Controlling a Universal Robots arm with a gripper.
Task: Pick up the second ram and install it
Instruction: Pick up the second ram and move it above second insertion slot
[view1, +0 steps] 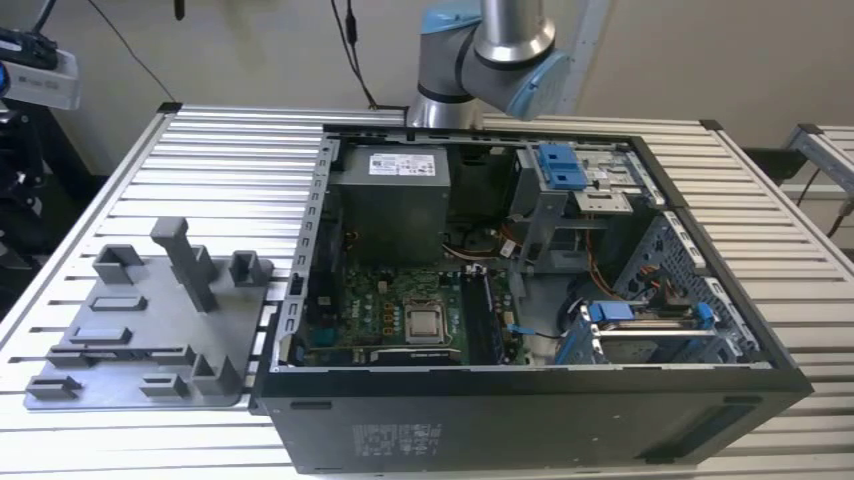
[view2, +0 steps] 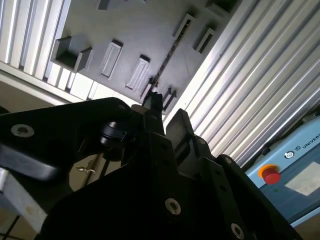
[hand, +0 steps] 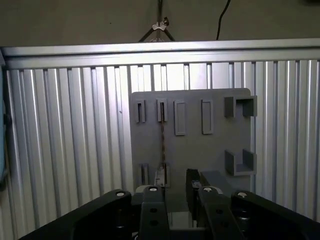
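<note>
The second ram (hand: 162, 145) is a thin dark stick standing on its edge in a pair of slots of the grey fixture tray (hand: 215, 150). In the second wrist view the ram (view2: 167, 57) shows as a thin line across the tray (view2: 140, 30). My gripper (hand: 172, 187) hangs above the tray's near end, open, with nothing between its fingers (hand: 152, 197). The ram's near end lies close to one fingertip in both wrist views. In the exterior view the tray (view1: 147, 330) lies at the exterior view's left, beside the open computer case (view1: 534, 300).
The case holds a green motherboard (view1: 400, 310), a power supply (view1: 394, 200) and blue-latched drive bays (view1: 561, 170). The tray carries upright posts (view1: 187, 260). The ribbed metal table (view1: 227, 160) lies all around. The arm (view1: 487, 50) rises behind the case.
</note>
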